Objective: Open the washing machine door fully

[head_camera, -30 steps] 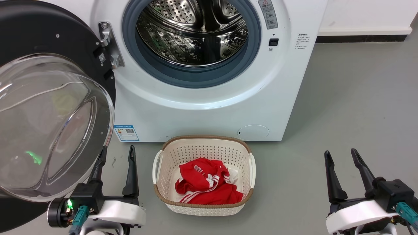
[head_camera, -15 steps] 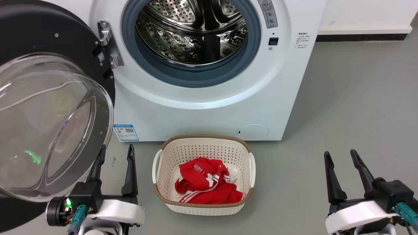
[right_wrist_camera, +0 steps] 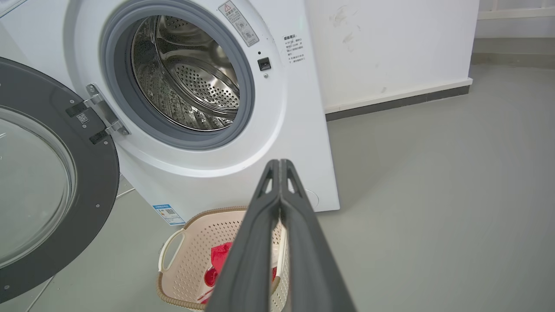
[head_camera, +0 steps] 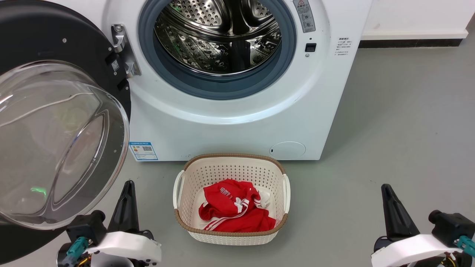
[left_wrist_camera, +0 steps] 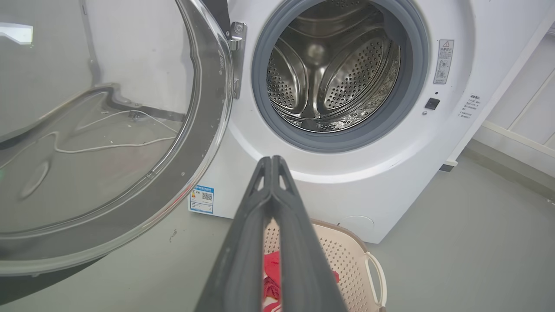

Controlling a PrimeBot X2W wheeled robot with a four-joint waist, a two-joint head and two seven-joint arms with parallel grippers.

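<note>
Though hanging wide left of the washing machine, the washing machine door looks heavy and stiff: push its black rim; left gripper and right gripper, fingers pressed together, hold nothing.

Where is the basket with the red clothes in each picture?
Head view: the basket at the bottom middle, in front of the washing machine.
Left wrist view: bottom, right of middle, partly behind the left gripper.
Right wrist view: bottom, left of middle, partly behind the right gripper.
Shared landmark: the blue sticker on the machine; the basket lies below and right of it.
</note>
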